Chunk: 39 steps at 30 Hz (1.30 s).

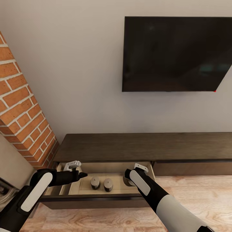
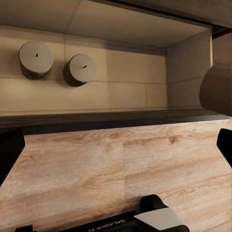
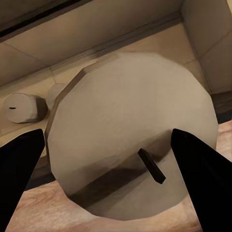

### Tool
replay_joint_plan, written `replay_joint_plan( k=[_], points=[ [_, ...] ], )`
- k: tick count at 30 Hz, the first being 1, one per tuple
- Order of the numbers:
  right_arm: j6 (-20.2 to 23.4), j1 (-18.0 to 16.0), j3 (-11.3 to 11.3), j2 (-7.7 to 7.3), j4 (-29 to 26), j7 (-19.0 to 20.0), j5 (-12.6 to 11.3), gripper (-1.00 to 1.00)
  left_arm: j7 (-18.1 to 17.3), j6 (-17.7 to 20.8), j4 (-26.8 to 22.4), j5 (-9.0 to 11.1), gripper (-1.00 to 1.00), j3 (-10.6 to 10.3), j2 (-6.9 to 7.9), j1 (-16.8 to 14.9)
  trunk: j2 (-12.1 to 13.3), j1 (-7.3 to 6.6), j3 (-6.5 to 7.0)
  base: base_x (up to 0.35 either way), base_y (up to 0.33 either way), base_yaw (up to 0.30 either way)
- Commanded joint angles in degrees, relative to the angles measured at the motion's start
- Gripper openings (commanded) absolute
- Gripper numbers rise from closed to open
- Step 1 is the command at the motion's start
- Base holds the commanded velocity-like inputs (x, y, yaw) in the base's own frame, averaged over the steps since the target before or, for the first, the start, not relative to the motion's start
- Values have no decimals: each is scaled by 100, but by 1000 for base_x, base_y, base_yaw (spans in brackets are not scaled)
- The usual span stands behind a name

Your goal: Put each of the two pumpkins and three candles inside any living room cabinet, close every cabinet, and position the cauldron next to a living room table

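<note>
While two candles lay in the cabinet's open drawer, the right gripper held the third candle clamped above it; release came next. The left gripper stood apart, empty.

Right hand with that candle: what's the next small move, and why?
Probably lower the right hand a little and let go. Its fingers sit either side of the third candle, which the head view places over the open drawer beside the two candles already standing inside. I can't tell if it touches the drawer floor yet.
</note>
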Motion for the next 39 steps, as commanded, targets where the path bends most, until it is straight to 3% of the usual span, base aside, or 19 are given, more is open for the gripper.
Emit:
replay_joint_plan(
  k=[1, 26, 39],
  points=[
    [21, -6, 13, -1, -8, -39, -18, -100, 59, 9, -5, 60, 100, -10, 3, -5, -45, 23, -24, 0, 0, 0],
    [-135, -6, -18, -2, -2, -309, 47, -100, 59, 9, -11, 57, 100, -11, -7, -5, -1048, 572, -473, 0, 0, 0],
    [-181, -6, -34, -2, -1, -253, 47, -100, 57, 8, -4, 66, 100, -15, -13, -5, -1569, 857, -706, 0, 0, 0]
  ],
)
